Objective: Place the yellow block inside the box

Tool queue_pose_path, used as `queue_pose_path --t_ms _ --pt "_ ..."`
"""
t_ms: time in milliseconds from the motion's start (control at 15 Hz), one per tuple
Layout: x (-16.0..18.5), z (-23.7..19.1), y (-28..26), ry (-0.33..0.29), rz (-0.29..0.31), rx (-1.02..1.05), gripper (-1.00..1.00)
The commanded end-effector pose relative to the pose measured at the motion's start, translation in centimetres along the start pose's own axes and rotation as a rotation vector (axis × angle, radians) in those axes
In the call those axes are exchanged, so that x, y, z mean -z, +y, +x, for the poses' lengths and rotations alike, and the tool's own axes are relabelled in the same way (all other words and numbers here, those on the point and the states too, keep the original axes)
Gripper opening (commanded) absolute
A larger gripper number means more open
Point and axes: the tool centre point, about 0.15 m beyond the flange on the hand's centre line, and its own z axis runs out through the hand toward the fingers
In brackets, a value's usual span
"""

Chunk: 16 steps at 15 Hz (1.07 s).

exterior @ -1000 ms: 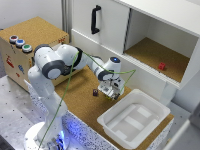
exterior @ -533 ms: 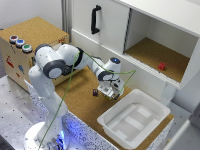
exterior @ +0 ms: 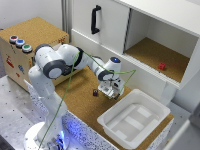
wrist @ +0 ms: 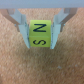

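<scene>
In the wrist view the yellow block (wrist: 39, 34), a small cube with black letters on its faces, sits between my two fingers (wrist: 22, 26), which press on its sides over the cork surface. My gripper (wrist: 40, 45) is shut on it. In the exterior view the gripper (exterior: 111, 91) points down at the cork counter, just to the exterior view's left of the box (exterior: 152, 107), a large shallow white bin with a wide rim. The hand hides the block in that view. I cannot tell whether the block touches the cork.
A dark maroon cube (exterior: 95, 92) lies on the cork close beside the gripper. A red cube (exterior: 161, 66) sits in the white cabinet's cork-lined compartment (exterior: 150, 55). A cork-topped wooden box with coloured buttons (exterior: 20, 42) stands at the exterior view's left.
</scene>
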Motion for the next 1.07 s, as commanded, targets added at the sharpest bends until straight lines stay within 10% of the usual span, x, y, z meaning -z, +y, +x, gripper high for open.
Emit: queue_pose_path --t_ms 0,333,1000 --pt "8.9 -1.5 4.1 0.100 0.056 -0.045 -1.00" --pt "14.1 -5.2 9.9 0.146 0.055 -0.100 -1.00" --pt "7.2 -9.6 23.3 -0.049 0.061 -0.121 -1.00"
